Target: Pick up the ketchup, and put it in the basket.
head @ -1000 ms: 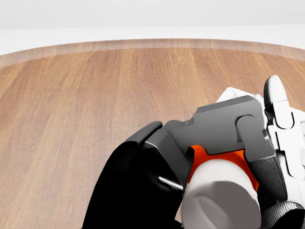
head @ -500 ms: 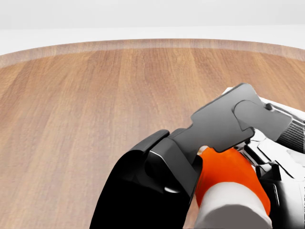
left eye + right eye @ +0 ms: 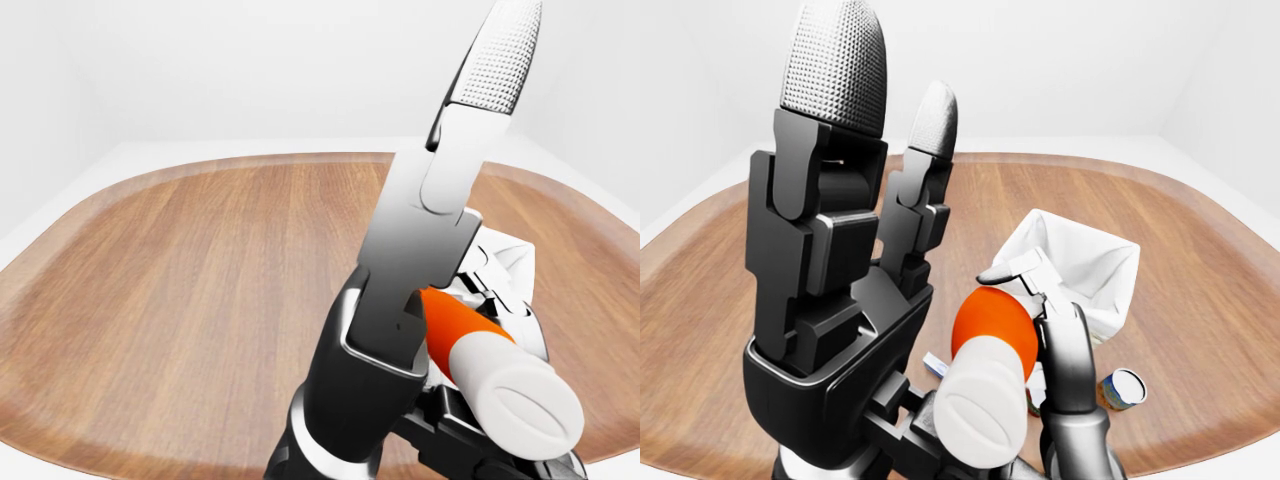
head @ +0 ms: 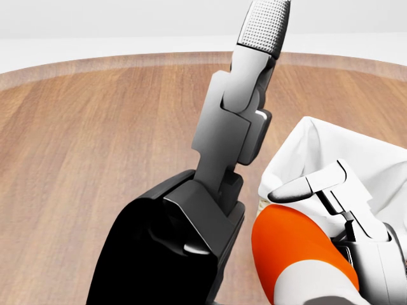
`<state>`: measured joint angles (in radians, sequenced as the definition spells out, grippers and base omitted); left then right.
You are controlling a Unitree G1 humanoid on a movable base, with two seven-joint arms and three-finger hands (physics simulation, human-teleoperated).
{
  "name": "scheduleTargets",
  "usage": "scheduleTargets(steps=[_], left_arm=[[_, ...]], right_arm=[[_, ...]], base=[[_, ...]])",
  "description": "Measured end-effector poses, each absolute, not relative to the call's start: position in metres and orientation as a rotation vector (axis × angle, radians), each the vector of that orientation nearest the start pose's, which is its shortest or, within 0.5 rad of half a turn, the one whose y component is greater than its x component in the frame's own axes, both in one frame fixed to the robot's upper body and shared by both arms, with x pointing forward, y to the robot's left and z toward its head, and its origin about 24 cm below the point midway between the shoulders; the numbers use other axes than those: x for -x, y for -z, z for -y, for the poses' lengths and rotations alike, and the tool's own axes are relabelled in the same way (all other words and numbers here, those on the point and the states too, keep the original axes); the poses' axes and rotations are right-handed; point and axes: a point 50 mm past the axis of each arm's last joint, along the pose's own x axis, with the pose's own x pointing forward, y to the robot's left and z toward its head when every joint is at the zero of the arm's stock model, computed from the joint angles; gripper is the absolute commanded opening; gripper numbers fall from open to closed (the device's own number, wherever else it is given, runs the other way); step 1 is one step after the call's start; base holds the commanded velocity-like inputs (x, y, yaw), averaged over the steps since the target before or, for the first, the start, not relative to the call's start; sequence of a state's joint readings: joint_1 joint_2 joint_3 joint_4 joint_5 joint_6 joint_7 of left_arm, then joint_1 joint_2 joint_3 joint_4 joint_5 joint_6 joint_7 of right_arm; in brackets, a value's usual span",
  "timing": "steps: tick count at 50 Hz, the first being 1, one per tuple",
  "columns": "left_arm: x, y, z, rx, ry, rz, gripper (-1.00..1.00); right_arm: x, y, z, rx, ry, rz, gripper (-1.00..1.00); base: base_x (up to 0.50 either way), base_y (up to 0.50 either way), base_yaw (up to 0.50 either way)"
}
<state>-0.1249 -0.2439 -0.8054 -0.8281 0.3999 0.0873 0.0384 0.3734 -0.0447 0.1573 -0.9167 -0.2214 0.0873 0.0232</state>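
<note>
The ketchup (image 3: 985,325) is an orange bottle with a white cap, lying tilted with the cap toward the camera, low in all three views. My right hand (image 3: 1040,310) is shut on it, one grey finger (image 4: 318,185) lying across the orange body. My left hand (image 3: 880,110) is open beside the bottle on its left, its dark fingers (image 4: 264,22) standing straight up and not touching it. The white basket (image 3: 1080,260) stands on the wooden table just beyond the bottle. In the left-eye view it is mostly hidden behind the hands.
The rounded wooden table (image 3: 1200,250) fills the views, with its edge and white walls around it. A small can (image 3: 1125,388) stands on the table to the right of the right hand. A small white and blue object (image 3: 933,365) lies under the hands.
My left hand's fingers, curled over the ketchup before, have opened and swung upright, letting go. The bottle stays in my right hand, and the basket shows behind it.
</note>
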Motion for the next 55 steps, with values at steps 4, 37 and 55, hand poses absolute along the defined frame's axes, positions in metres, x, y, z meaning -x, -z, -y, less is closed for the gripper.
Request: scheduleTargets(steps=[4, 37, 55], left_arm=[[-0.133, -0.259, -0.016, 0.171, 0.475, 1.014, 1.0], [-0.159, -0.19, -0.151, -0.123, 0.165, 0.609, 1.0], [-0.165, -0.156, -0.179, -0.09, 0.071, 0.431, 1.0]], right_arm=[[-0.157, -0.165, 0.139, 0.208, -0.016, 0.464, -1.0], [-0.162, -0.159, 0.142, 0.219, 0.003, 0.439, -1.0], [-0.166, -0.155, 0.142, 0.232, 0.004, 0.422, -1.0]], base=[[0.0, 0.0, 0.0], [0.0, 0.0, 0.0], [0.0, 0.0, 0.0]])
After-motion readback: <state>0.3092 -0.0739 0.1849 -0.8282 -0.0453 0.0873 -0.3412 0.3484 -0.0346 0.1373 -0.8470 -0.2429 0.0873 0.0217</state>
